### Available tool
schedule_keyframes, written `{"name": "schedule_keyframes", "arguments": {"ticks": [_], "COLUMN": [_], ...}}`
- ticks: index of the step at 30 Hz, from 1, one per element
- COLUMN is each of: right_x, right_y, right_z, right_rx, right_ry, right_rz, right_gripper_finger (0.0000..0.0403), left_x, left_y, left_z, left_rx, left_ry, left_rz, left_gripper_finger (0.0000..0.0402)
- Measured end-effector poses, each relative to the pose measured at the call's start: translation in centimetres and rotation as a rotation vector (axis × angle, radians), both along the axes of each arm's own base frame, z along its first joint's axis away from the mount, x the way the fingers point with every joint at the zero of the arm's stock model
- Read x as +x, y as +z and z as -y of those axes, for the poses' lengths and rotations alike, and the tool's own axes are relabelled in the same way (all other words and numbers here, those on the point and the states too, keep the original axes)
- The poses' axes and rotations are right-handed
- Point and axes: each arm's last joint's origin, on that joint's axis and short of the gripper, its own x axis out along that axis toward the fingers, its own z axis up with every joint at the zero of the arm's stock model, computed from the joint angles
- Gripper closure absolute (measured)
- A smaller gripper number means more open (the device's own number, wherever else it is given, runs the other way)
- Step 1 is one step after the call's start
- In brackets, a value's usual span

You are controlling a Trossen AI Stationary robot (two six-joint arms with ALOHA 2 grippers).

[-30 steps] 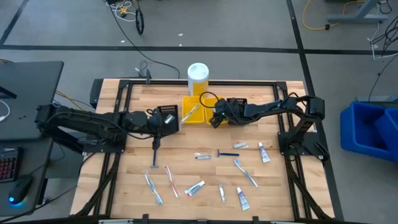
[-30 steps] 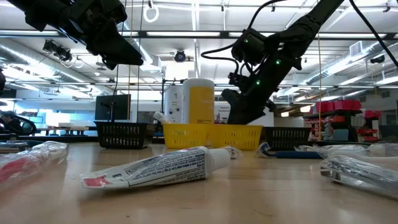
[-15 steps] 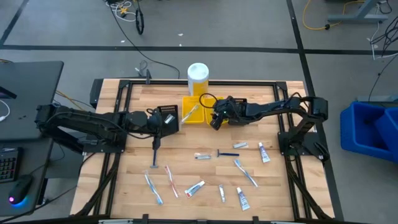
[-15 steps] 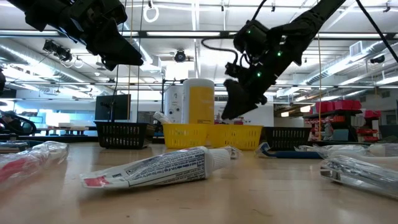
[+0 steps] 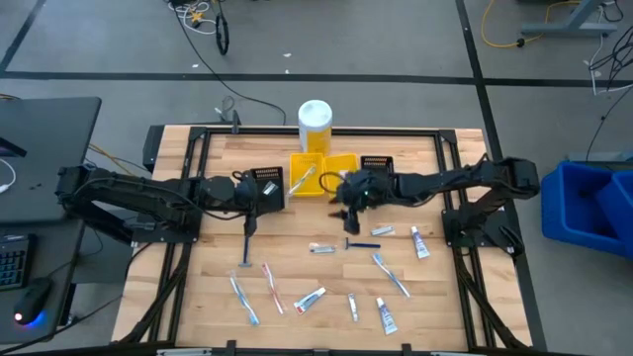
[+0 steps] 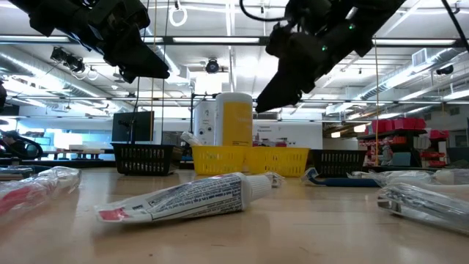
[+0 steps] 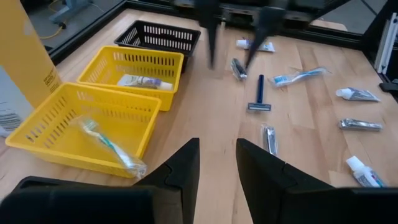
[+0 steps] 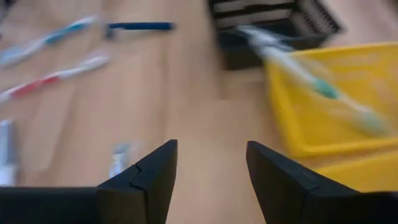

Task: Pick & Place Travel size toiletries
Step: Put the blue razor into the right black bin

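Your right pincer point(image 5: 348, 201), fingers apart and empty, hovers over the table beside two yellow bins point(image 5: 318, 175); left pincer point(image 5: 265, 188) apart, empty.

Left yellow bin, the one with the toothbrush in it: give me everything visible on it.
The yellow bin is a shallow rectangular basket of mesh-like plastic with a solid rim. It sits flat on the wooden table, side by side with a second yellow bin. A wrapped green-and-white toothbrush lies diagonally in it, one end by a corner. No gripper touches it.
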Motion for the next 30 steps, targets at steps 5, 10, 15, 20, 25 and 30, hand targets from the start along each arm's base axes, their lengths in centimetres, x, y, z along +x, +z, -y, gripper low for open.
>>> {"name": "schedule_keyframes", "arguments": {"ticks": [5,10,15,20,25,30], "right_x": [-0.6,-2.2,-4.0,-4.5,-4.9,-5.1], "right_y": [-0.6,-1.5,-2.1,-2.1,-2.1,-2.4], "right_z": [-2.8,-5.0,-6.6,-8.7,-9.9,-10.0], "right_rx": [0.012,0.06,0.114,0.151,0.12,-0.01], "right_ry": [0.065,-0.065,-0.175,-0.161,-0.142,-0.158], "right_rz": [-0.091,-0.268,-0.435,-0.454,-0.441,-0.397], "right_gripper_finger": [0.0216,0.0222,0.0217,0.0213,0.0216,0.0225], "left_x": [0.0,0.0,0.0,0.0,0.0,0.0], "left_y": [0.0,0.0,0.0,0.0,0.0,0.0], "left_z": [0.0,0.0,0.0,0.0,0.0,0.0], "left_rx": [0.0,0.0,0.0,0.0,-0.001,-0.001], "left_ry": [0.0,0.0,0.0,0.001,0.0,0.001], "left_rz": [0.0,0.0,-0.001,-0.002,-0.001,-0.001], "left_gripper_finger": [0.029,0.029,0.029,0.029,0.029,0.029]}}
